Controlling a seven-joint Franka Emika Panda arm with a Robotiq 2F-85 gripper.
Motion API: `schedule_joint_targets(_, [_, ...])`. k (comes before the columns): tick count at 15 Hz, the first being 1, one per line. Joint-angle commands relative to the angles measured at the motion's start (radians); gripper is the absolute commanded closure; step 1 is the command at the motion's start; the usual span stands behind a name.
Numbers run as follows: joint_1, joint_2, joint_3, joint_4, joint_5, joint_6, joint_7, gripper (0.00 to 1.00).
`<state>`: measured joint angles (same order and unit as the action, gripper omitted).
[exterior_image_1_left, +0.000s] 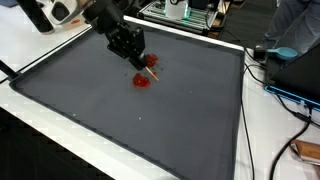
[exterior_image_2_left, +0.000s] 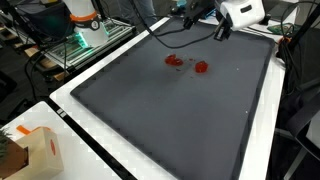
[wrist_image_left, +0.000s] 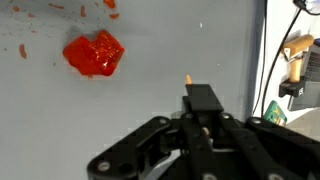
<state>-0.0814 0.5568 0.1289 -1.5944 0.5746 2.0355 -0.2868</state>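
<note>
1. Gripper is seen closed on a thin wooden stick, whose tip protrudes past the fingertips
2. Red lump is recorded on the dark mat, toward the mat edge on the arm's side, well below the stick tip and off to one side; no contact
3. A second red piece lies near it, apart
4. Red crumbs are scattered beyond the lump
</note>
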Motion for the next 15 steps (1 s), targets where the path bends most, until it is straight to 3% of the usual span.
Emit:
schedule_joint_targets(1, [-0.031,0.037,0.019,0.023,0.049,-0.023,-0.032,0.97])
schedule_joint_targets(15, [-0.039,0.097,0.010,0.010,0.101,0.028,-0.027,0.97])
